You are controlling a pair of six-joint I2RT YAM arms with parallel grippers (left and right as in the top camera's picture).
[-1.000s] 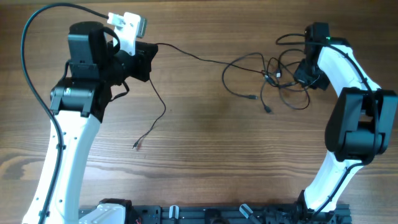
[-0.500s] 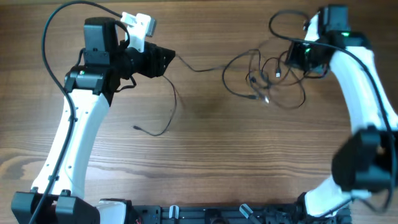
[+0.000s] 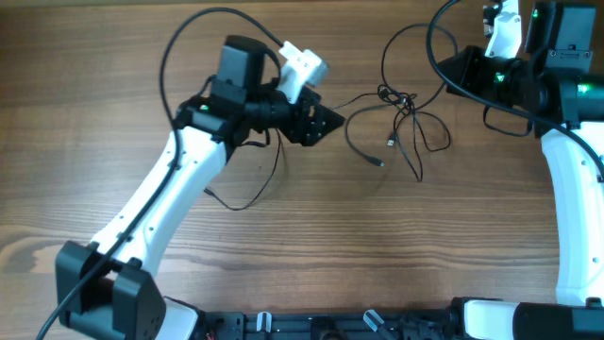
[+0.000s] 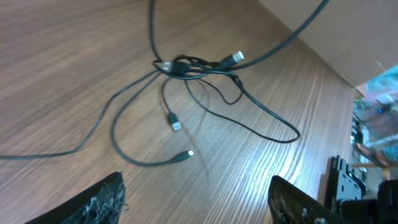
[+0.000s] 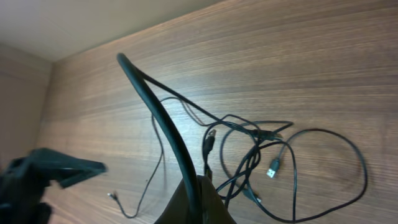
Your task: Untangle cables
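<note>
the left jaws have sprung open, dropping their strand, and swung in toward the cables [image 3: 401,102], bunched upper right on the worktop [image 3: 283,274]. the right jaws, pinched shut on one strand, have hauled it up and back; i'd say the knot [image 4: 185,65] is still holding. the left wrist view shows the tiny plugs [image 4: 176,123] clearly; overhead they're specks.
</note>
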